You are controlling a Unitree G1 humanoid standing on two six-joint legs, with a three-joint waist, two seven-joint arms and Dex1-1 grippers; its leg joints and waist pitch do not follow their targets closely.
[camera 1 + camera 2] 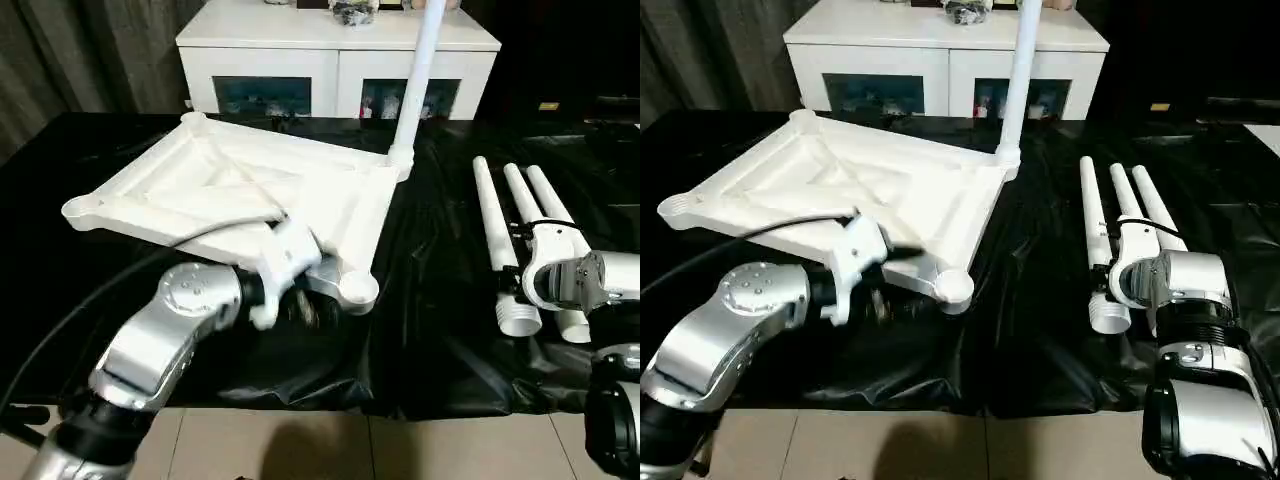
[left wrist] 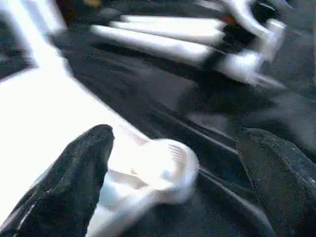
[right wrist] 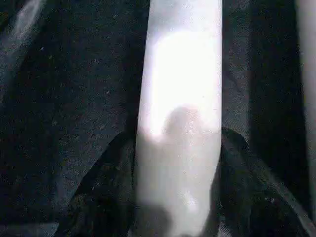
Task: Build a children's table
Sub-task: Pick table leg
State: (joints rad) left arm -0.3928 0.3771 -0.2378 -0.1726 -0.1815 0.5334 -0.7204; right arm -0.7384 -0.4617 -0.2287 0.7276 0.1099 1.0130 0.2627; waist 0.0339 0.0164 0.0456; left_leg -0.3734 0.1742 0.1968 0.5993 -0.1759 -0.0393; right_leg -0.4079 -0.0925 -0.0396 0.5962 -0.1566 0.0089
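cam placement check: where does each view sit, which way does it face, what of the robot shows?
Left eye, head: forward-down at white plastic ribbed table top, one white leg socketed upright; silver forearms.
Right eye: same scene, offset; three loose white tapered legs.
Left wrist: along open left end effector at corner socket.
Right wrist: along right end effector straddling a loose leg.
Shared: black table cover.

white leg (image 3: 180, 123) is lying on the black cover (image 3: 64, 98) | black fingers (image 3: 106, 192) are sitting one on each side of the leg, pressing against it | second leg (image 3: 308, 98) is lying beside the first, apart
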